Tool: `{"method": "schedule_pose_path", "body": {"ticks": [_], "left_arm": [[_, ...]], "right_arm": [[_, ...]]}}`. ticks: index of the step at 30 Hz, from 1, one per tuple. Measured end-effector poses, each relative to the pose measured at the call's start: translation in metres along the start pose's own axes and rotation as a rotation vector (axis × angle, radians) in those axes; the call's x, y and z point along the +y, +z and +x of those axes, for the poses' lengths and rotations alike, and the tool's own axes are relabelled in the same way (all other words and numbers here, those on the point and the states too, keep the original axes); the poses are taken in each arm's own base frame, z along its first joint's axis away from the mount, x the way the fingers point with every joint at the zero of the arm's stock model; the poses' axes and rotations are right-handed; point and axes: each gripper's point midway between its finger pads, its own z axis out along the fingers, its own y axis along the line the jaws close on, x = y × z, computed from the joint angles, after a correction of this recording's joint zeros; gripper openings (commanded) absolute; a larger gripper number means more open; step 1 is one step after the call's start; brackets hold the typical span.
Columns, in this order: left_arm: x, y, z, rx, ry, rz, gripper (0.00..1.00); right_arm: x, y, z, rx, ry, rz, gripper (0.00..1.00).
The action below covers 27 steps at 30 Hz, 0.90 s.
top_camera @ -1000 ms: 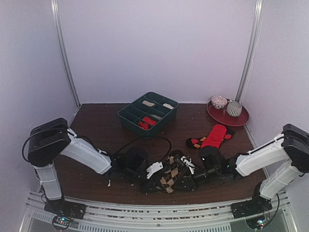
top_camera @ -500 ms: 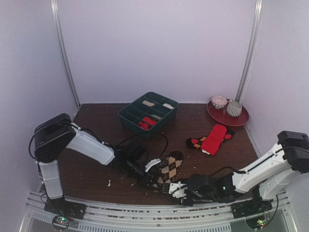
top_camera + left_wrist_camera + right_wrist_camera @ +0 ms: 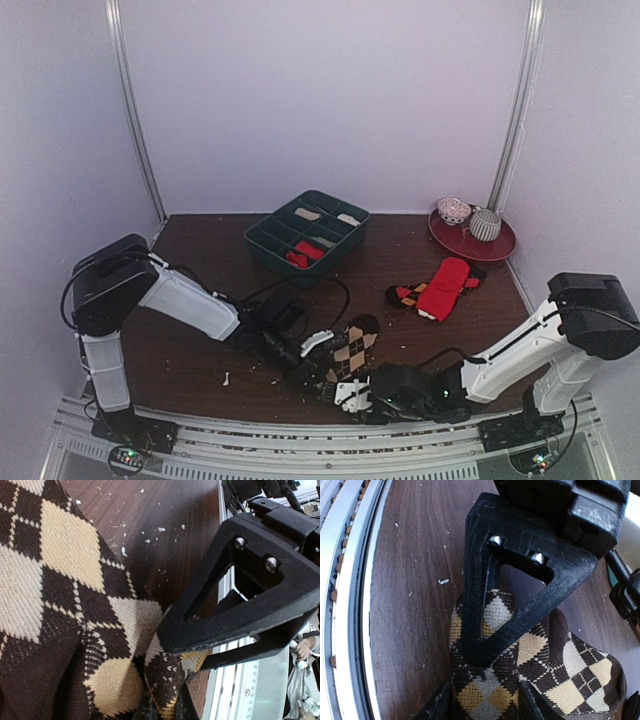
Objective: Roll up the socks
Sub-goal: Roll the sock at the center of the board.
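Observation:
One brown argyle sock (image 3: 352, 345) lies stretched out near the table's front edge, its near end between both grippers. My left gripper (image 3: 312, 376) is shut on a pinched fold of that sock (image 3: 60, 605) at its near end; in the left wrist view the jaws (image 3: 162, 711) clamp the knit tightly. My right gripper (image 3: 340, 390) comes in from the right along the front edge. In the right wrist view its gripper (image 3: 485, 705) stands apart astride the flat sock (image 3: 555, 670), one finger on each side, and the knit is not bunched. The left gripper's fingertip (image 3: 485, 610) presses on the sock just ahead.
A green divided bin (image 3: 305, 235) with small items stands at the back centre. A red plate (image 3: 472, 245) with two patterned items sits at the back right. A plain red sock on a dark one (image 3: 440, 285) lies right of centre. The metal rail (image 3: 300, 445) borders the front edge.
The right arm has swung from the sock's right side down to the front edge and now reaches the near end. The sock, bunched a second ago, lies stretched out. The left gripper keeps its hold.

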Motion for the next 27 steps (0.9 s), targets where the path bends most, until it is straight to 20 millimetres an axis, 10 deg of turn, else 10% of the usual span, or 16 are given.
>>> {"method": "schedule_pose_path", "body": {"ticks": [4,9,18,22,27], "left_arm": [[-0.001,0.0,0.001,0.008,0.001,0.006,0.0],[-0.002,-0.001,-0.002,0.009,0.016,0.008,0.6],[-0.005,-0.037,-0.023,-0.07,0.175,-0.212,0.96],[-0.031,-0.078,-0.043,-0.268,0.374,-0.297,0.98],[-0.059,-0.076,-0.048,-0.352,0.563,-0.284,0.95]], "right_arm": [[0.004,0.002,-0.001,-0.008,0.045,-0.019,0.28],[0.004,0.005,0.001,-0.006,0.135,-0.034,0.13],[0.002,0.002,0.008,-0.067,0.542,-0.18,0.1],[0.005,-0.002,0.01,-0.108,0.737,-0.287,0.1],[0.01,0.0,0.005,-0.117,0.902,-0.432,0.1]]}}
